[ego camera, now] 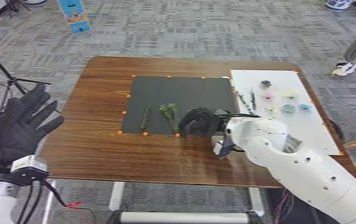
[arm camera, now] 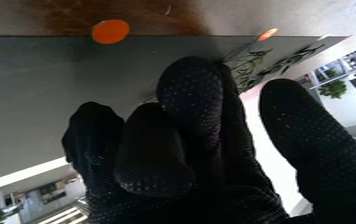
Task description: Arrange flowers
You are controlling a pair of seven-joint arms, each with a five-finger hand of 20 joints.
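"White and jointed, the right arm (ego camera: 285, 162) is nearest us. Where does it end?"

"At the right hand (ego camera: 201, 121), low by the near right corner of the black mat (ego camera: 201, 92)."

"Holding a stem?"

"No, I'd say: fingers loosely bent, one standing apart from the others."

"And the stems?"

"Two lie on the mat, both to the left of that hand. The bushy sprig (ego camera: 168, 111) is the nearer one, its stem end at the fingertips; the thin stem (ego camera: 146, 120) is farther left."

"More on the other side?"

"Yes, on the white board (ego camera: 312, 137), beyond the hand and to its right. Slim dark stems (ego camera: 253, 100) lie near its left edge, with a blue flower (ego camera: 305, 107), a teal flower (ego camera: 288, 108) and a pale yellow flower (ego camera: 290, 94) farther right."

"The left hand (ego camera: 19, 125)?"

"Raised beside the left edge of the counter (ego camera: 86, 155), fingers spread, well apart from the flowers."
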